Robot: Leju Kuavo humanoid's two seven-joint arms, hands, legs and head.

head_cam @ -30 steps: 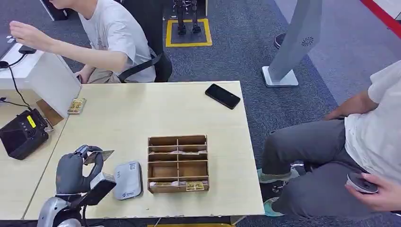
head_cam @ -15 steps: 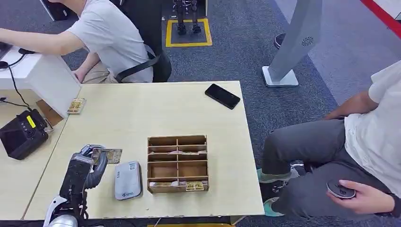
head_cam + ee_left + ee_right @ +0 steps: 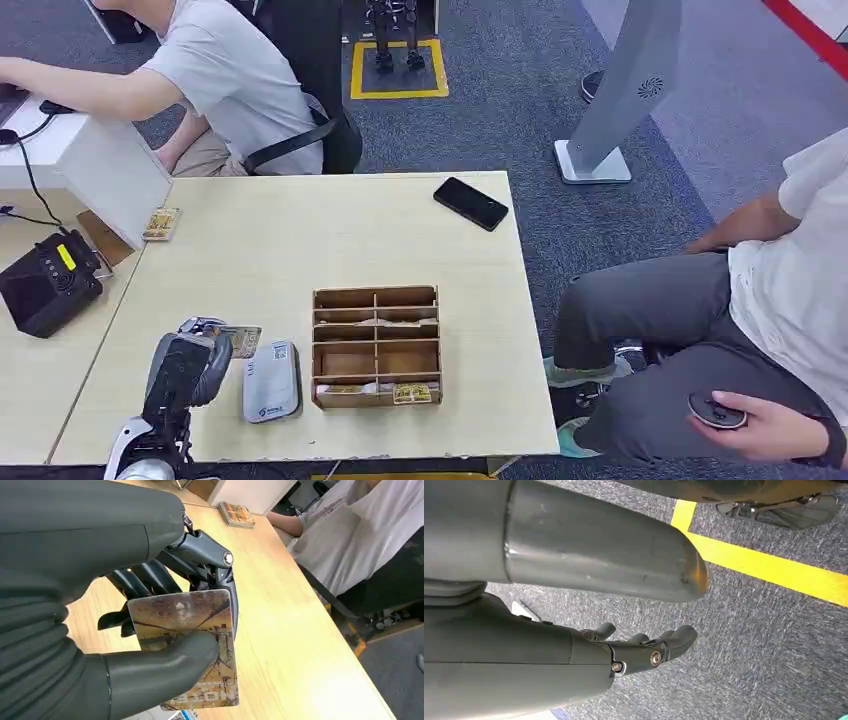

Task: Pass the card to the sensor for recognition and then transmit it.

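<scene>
Looking from the head view, the left hand [image 3: 190,362] holds the card [image 3: 240,338] just above the table [image 3: 300,240], close beside the grey sensor [image 3: 270,380], which lies flat next to the wooden compartment box [image 3: 377,345]. The card's free edge points toward the sensor, but I cannot tell if it is already over it. A black phone [image 3: 470,203] lies near the far edge of the table, well apart, and a black device [image 3: 45,285] sits on the neighbouring table. One person sits behind the table and another sits at the right side. In the left wrist view, the thick thumb presses the card [image 3: 187,640] against the dark fingers [image 3: 150,577], so the grasp is a firm pinch, and the printed face of the card is turned to the camera. In the right wrist view, the right hand [image 3: 644,647] hangs over the grey carpet with a yellow floor line [image 3: 769,570]; its fingers are loosely curved, apart, and hold nothing. I judge that the step in hand is bringing the card to the sensor for reading. The next move calls for carrying the card sideways over the sensor's top, keeping it flat and low, without loosening the pinch, before handing it on.
</scene>
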